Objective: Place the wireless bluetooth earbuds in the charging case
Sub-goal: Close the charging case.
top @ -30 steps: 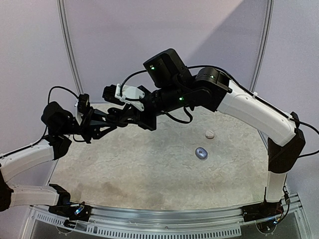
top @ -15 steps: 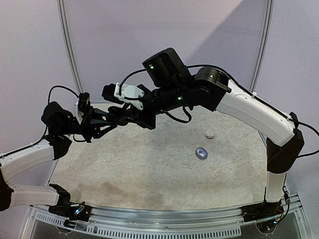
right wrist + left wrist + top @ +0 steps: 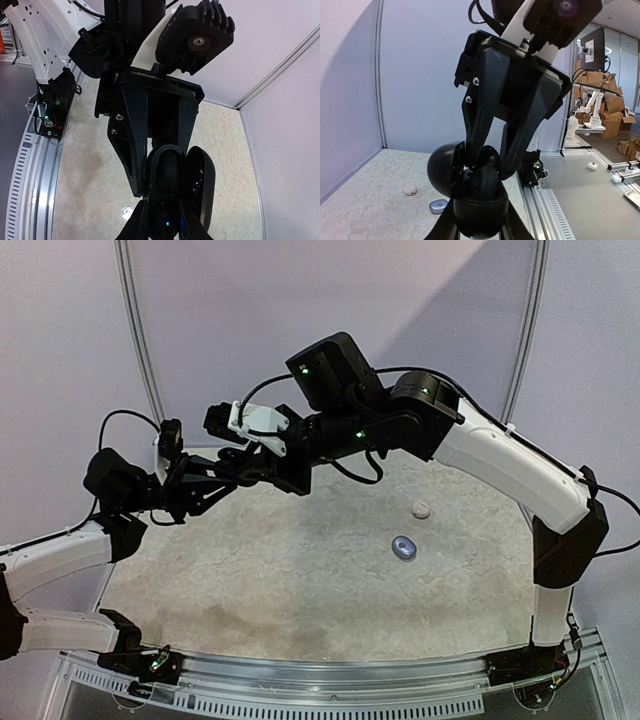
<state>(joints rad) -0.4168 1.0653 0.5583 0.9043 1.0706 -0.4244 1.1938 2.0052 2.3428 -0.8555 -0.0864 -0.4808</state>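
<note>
Lilac wall panels close in a mottled beige surface [image 3: 300, 580], with both arms meeting in the air above its far left part. The left fingers [image 3: 131, 150] are closed tight on the body of a black charging case [image 3: 475, 210], holding it well clear of the surface. Its hinged lid [image 3: 445, 172] stands open to one side; in the right wrist view the lid hangs at the right of the case mouth.

The right fingers [image 3: 480, 115] reach across from the other arm and point straight into the open case, their tips down at its mouth. They stand only narrowly apart. Between the tips, in the left wrist view, sits a small glossy black earbud [image 3: 489, 156], right at the case opening and partly hidden by the lid. Whether the tips are pressing on it or just clear of it I cannot tell. A faint bluish-green light glows low in the right wrist view, between that arm's own fingers.

Down on the surface, well apart from the arms, lie a whitish closed earbud [image 3: 421, 509] case and, nearer the arm bases, a silver-grey one [image 3: 404, 547]. The two lie near each other but do not touch.
</note>
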